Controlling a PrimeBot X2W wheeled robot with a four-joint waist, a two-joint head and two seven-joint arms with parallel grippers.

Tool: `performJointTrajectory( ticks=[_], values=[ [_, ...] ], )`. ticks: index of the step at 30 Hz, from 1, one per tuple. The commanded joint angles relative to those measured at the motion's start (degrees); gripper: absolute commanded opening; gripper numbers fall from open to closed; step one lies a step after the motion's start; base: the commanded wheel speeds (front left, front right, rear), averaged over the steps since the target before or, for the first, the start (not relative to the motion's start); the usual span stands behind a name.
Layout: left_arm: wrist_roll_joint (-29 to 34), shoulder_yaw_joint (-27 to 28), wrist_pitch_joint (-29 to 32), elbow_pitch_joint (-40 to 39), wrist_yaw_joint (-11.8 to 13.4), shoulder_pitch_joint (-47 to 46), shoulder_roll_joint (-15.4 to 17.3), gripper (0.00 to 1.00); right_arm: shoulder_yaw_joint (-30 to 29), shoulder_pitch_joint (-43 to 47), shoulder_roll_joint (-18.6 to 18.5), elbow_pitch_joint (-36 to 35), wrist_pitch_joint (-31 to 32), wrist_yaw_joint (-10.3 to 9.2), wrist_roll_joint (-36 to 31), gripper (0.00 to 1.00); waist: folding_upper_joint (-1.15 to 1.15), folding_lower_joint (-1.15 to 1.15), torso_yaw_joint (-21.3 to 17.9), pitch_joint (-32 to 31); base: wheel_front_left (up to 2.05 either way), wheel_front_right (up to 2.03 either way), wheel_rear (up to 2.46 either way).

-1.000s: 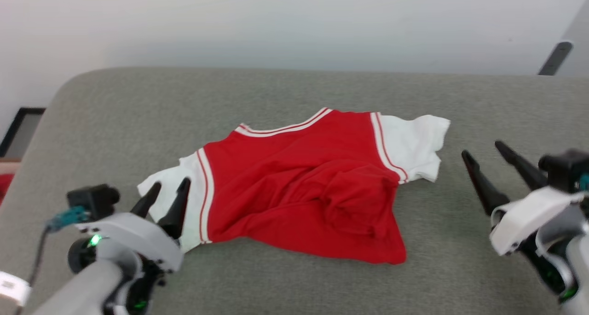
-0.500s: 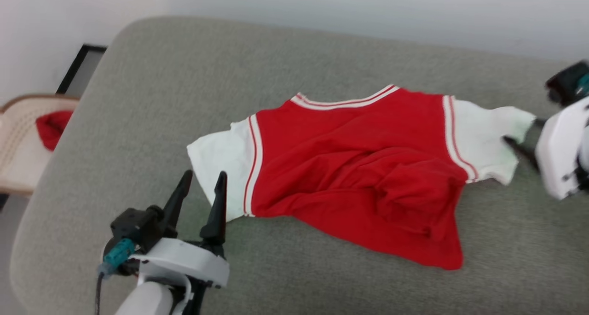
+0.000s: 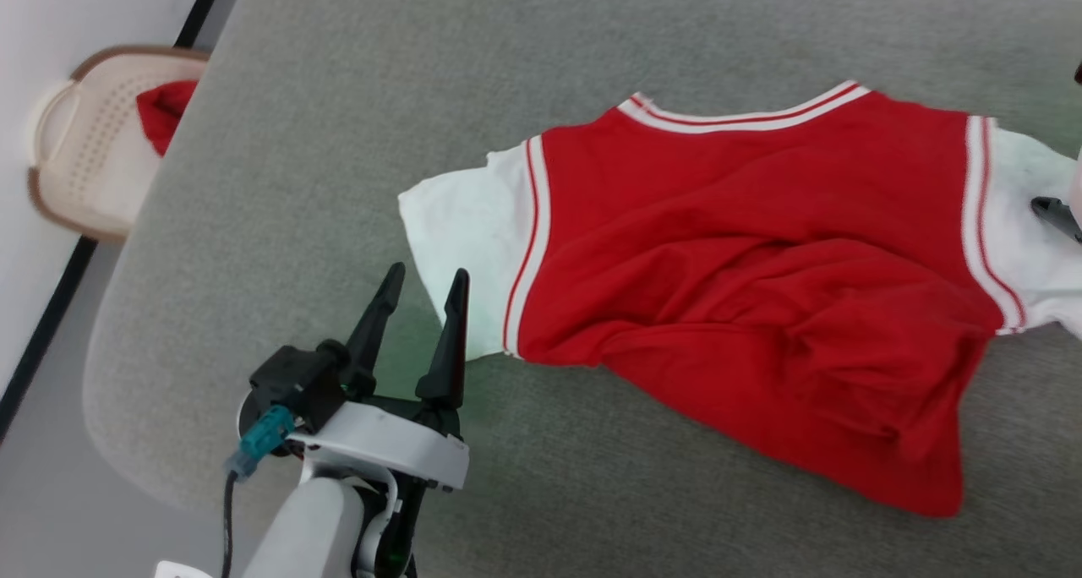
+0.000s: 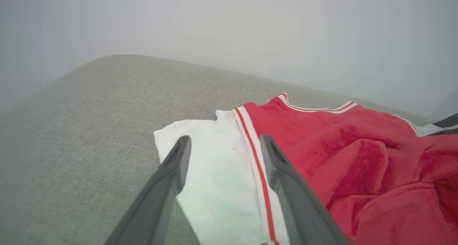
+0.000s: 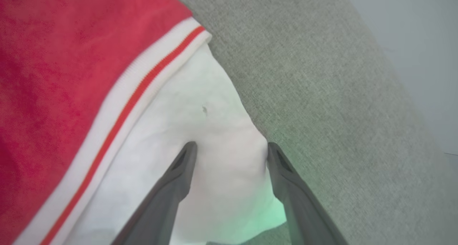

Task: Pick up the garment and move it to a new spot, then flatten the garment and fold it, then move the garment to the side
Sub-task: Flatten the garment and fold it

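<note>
Closed in on the rumpled red jersey shirt with white sleeves (image 3: 744,248), lying mid-frame on the grey fabric cushion (image 3: 338,139). Now poised over each sleeve with left fingers (image 3: 448,333) and right fingers (image 5: 175,180) spread wide, empty. Ready, probably, for pinching and lifting.

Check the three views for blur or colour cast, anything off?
Head view: fairly sharp, faint green cast beside the left end effector. Left wrist view: garment crisp, wall hazy. Right wrist view: soft overall, green glow on the white sleeve.

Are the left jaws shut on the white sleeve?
No, the left wrist view shows the left gripper open, jaws apart, not pinching the garment.
</note>
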Motion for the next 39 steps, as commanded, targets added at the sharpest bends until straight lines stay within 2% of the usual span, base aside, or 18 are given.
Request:
performJointTrajectory(
  ticks=[1,6,7,8,12,16,21,23,24,27,33,35,39],
  values=[
    [0.8,0.8,-0.1,0.4,-0.6,-0.3,-0.5,1.00,2.1,-0.9,-0.2,0.6,0.1,-0.04,0.5,1.00,0.00,0.00,2.6,2.5,0.00,0.00,0.00],
    [2.7,2.7,-0.1,1.2,-2.4,-0.8,-2.0,1.00,9.8,-1.8,0.1,2.6,-0.1,-0.04,2.6,1.00,0.00,0.00,2.7,2.6,0.00,0.00,0.00],
    [3.1,3.1,-0.1,1.2,-2.6,-0.9,-2.2,1.00,11.4,-1.8,0.2,2.8,0.0,-0.04,3.2,0.39,0.00,0.00,2.6,2.5,0.00,0.00,0.00],
    [3.2,3.5,-0.1,1.2,-2.9,-1.0,-2.4,1.00,12.8,-2.1,0.1,2.6,-0.2,0.01,3.5,0.00,0.00,0.00,2.5,2.5,0.00,0.00,0.00],
    [3.9,4.8,-0.1,1.0,-3.6,-1.7,-2.3,1.00,15.3,-3.6,-0.9,4.4,-1.9,-0.05,5.4,0.00,0.00,0.00,1.9,2.1,0.00,0.00,0.00],
    [4.4,5.1,-0.1,1.1,-4.3,-3.1,-0.7,1.00,16.1,-4.2,-1.1,6.0,-4.8,-0.06,6.9,0.00,0.00,0.00,0.5,1.4,0.00,0.00,0.00],
    [5.3,2.4,1.6,1.4,-4.7,-7.9,4.4,1.00,16.8,-3.3,-1.9,5.8,-8.1,-0.06,7.5,0.00,0.00,0.00,-1.7,0.2,0.00,0.00,0.00],
    [3.9,-0.6,5.1,1.5,-4.9,-10.7,6.6,1.00,17.0,-2.5,-2.2,4.7,-9.3,-0.06,7.8,0.00,0.00,0.00,-2.8,0.2,0.00,0.00,0.00],
    [3.7,-2.9,7.0,1.4,-4.9,-12.7,8.8,1.00,17.1,-2.1,-2.3,4.1,-9.7,-0.06,8.2,0.00,0.00,0.00,-3.4,0.2,0.00,0.00,0.00],
    [-2.5,-10.4,14.0,1.4,-4.7,-18.7,14.0,1.00,17.4,-1.7,-2.6,1.6,-10.2,-0.02,7.9,0.00,0.00,0.00,-5.1,0.7,0.00,0.00,0.00],
    [-20.2,-26.0,32.6,4.4,-4.7,-33.8,24.2,1.00,17.5,-4.2,-1.3,-1.6,-10.0,0.01,7.3,0.00,0.00,0.00,-8.4,3.8,0.00,0.00,0.00],
    [-23.9,-29.9,37.0,6.4,-4.7,-38.8,26.2,1.00,17.6,-5.2,-0.5,-2.3,-10.0,0.00,6.9,0.00,0.00,0.00,-9.3,5.0,0.00,0.00,0.00],
    [-32.0,-36.1,44.5,11.2,-4.7,-45.9,27.8,1.00,17.9,-6.9,1.1,-3.6,-9.1,-0.01,5.3,0.00,0.00,0.00,-10.9,7.2,0.00,0.00,0.00]
  ],
)
